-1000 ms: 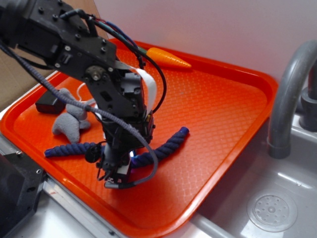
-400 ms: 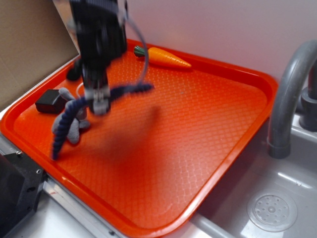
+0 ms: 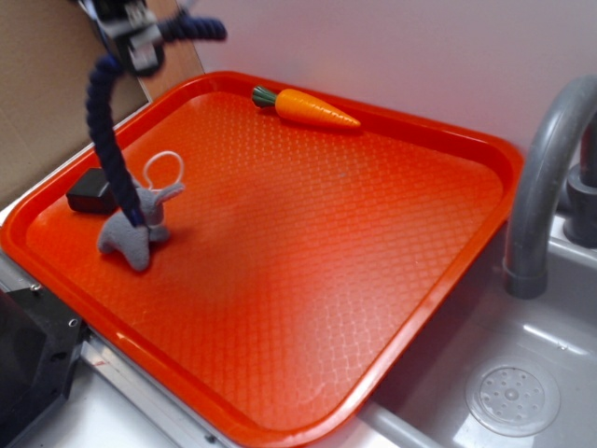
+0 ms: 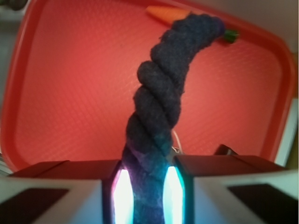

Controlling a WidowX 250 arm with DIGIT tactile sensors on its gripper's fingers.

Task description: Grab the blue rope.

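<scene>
Because the thick navy twisted cotton rope (image 4: 159,121) droops limply from the black gripper (image 3: 140,42), high over the orange plastic tray (image 3: 448,149), it looks soft and light. The jaws are clenched on it near its middle; a hold near one end would likely dangle more.

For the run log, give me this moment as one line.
tool: shut on blue rope | rope: lifted, hanging over tray left side, lower end by grey plush toy | carrot: at far edge

- I see the gripper (image 3: 138,42) above the tray's (image 3: 392,215) far-left corner, rope (image 3: 107,140) hanging to the plush toy (image 3: 135,233).
- Carrot (image 3: 308,107) lies along the back rim.
- A small box, I think, (image 3: 90,191) sits left of the toy.
</scene>
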